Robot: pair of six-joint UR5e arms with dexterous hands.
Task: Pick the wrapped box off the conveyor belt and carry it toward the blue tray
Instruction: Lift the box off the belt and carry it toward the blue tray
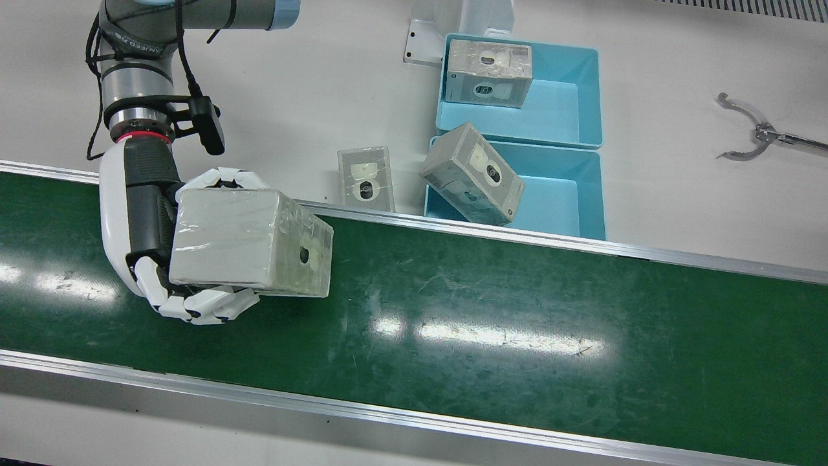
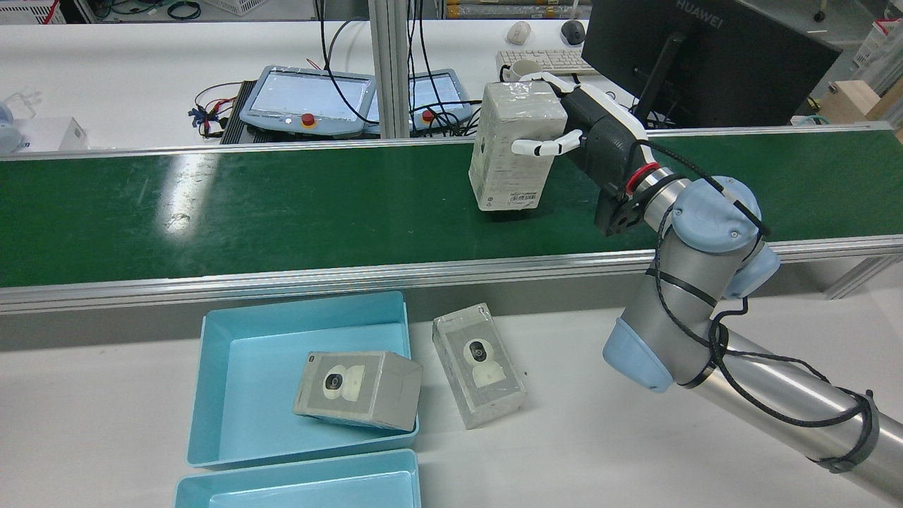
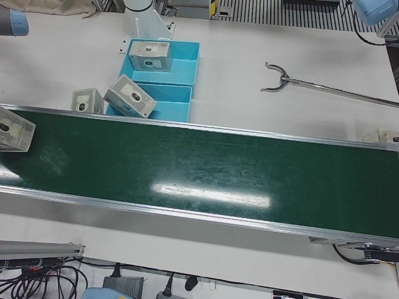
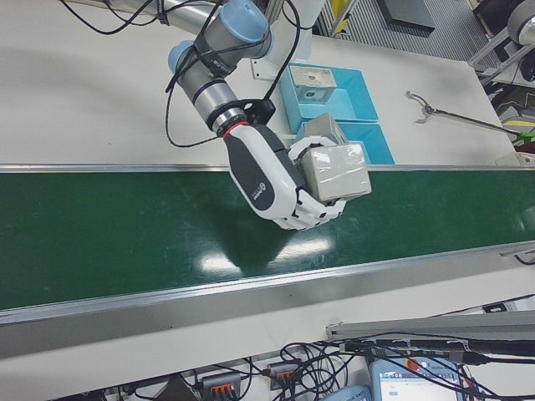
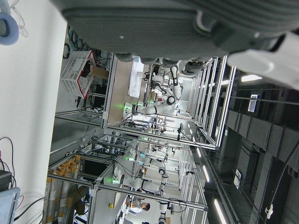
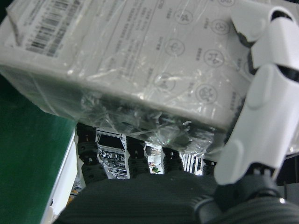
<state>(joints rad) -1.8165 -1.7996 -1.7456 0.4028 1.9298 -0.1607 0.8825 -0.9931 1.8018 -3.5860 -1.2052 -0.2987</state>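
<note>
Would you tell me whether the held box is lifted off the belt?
Lifted: the wrapped box hangs above the belt, clasped by the right hand.

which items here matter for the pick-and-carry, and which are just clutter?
Job:
- plastic-wrapped grey box held in the white right hand
- green conveyor belt
- light-blue open trays

Lying about:
- metal grabber tool
- wrapped camera box on the white table
- two wrapped boxes in or leaning on the trays

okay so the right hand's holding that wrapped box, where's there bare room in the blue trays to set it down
The right hand holds the wrapped box above the conveyor belt. The near blue tray is bare on its side away from the tilted box on its rim. The far blue tray is free beside its box.
</note>
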